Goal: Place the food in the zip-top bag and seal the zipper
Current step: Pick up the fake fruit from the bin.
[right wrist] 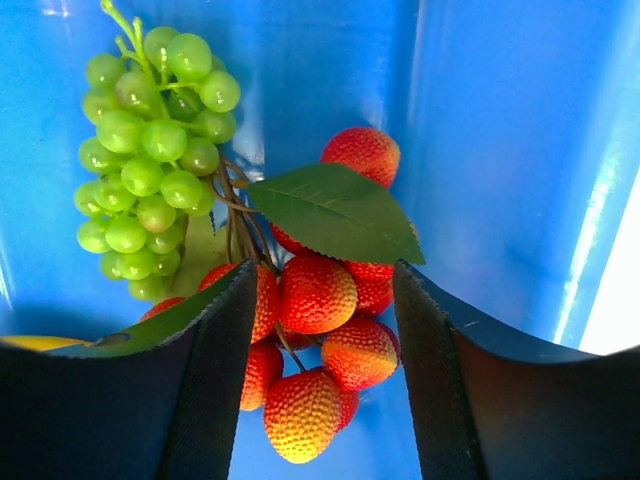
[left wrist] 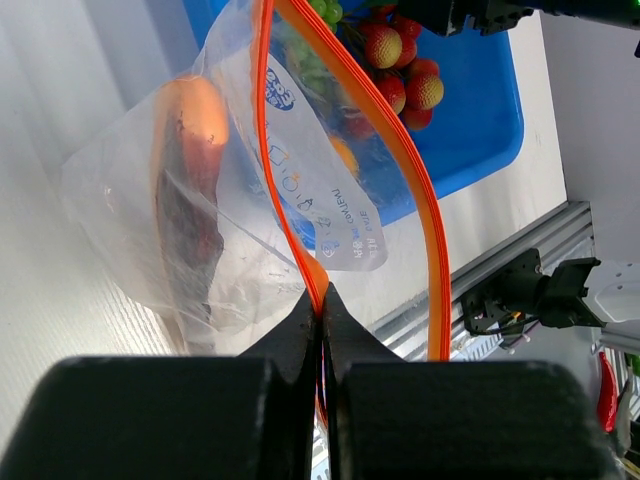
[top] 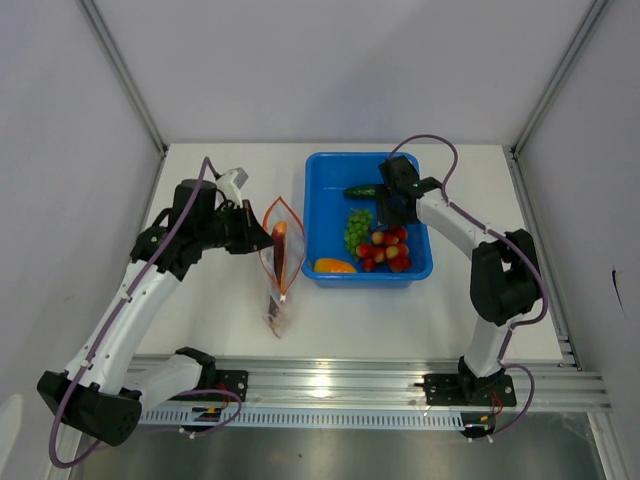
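Two grippers, one bag, one bin, five lots of toy food.

1. Clear, crinkly plastic zip-top bag [top: 281, 262]: on the white table [top: 220, 310], just left of the bin, its mouth end lifted and gaping towards the far side. Printed label on one wall.
2. Thin orange-red zipper strip [left wrist: 431, 230]: its two halves stand apart in a loop, so the mouth is unsealed.
3. Red-brown meat slice [left wrist: 190, 150]: inside the bag, seen through the plastic, lying lengthwise.
4. Left gripper [left wrist: 323, 300]: jaws pressed fully together, pinching one half of the zipper strip at the bag's left edge.
5. Rectangular blue plastic bin [top: 325, 170]: right of the bag, holding items 6 to 9.
6. Dark green cucumber [top: 361, 191]: at the bin's far side, lying crosswise.
7. Bunch of light green grapes [right wrist: 150, 150]: mid-bin, touching the red cluster.
8. Cluster of small bumpy red fruits [right wrist: 318, 293] with one green leaf [right wrist: 335, 210]: near right corner of the bin.
9. Orange-yellow piece [top: 334, 266]: near left corner of the bin.
10. Right gripper [right wrist: 322, 280]: down in the bin, jaws parted to either side of the red fruits, gripping nothing.
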Robot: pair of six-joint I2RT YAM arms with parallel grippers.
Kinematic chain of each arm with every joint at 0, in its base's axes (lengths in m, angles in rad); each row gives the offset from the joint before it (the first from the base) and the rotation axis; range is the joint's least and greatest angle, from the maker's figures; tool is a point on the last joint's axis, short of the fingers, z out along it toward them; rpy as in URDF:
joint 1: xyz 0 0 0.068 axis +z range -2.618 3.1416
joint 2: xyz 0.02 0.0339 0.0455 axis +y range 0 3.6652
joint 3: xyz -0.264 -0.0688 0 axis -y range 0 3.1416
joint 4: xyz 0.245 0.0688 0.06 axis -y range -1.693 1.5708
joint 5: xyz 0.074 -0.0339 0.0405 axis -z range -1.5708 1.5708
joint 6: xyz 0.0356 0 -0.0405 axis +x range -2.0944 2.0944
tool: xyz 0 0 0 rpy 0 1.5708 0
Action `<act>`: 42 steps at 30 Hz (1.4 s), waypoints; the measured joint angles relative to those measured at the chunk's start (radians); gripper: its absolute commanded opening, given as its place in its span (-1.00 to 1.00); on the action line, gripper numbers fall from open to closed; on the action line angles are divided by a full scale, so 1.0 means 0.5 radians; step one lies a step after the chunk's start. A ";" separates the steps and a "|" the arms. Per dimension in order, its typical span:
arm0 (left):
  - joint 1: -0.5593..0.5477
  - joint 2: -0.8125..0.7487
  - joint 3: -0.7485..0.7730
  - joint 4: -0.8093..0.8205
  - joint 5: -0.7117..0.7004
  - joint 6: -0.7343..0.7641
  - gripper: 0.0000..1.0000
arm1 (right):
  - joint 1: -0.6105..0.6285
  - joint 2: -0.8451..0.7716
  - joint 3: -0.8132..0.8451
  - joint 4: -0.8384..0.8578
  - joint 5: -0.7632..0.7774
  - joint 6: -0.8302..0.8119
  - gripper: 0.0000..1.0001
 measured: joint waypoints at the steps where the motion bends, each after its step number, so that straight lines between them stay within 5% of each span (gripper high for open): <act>1: 0.001 0.000 0.000 0.000 0.001 0.000 -0.99 | 0.000 0.008 -0.001 -0.002 -0.008 -0.001 0.20; 12: 0.005 -0.001 -0.015 0.014 0.038 -0.002 -0.99 | 0.003 0.213 0.288 0.065 -0.323 -0.076 0.39; 18: 0.006 -0.004 -0.032 0.021 0.044 -0.002 -0.99 | 0.018 0.439 0.429 0.069 -0.476 -0.112 0.75; 42: 0.018 -0.027 -0.082 0.058 0.059 -0.002 -0.99 | 0.164 0.923 0.835 -0.114 -0.282 -0.119 0.75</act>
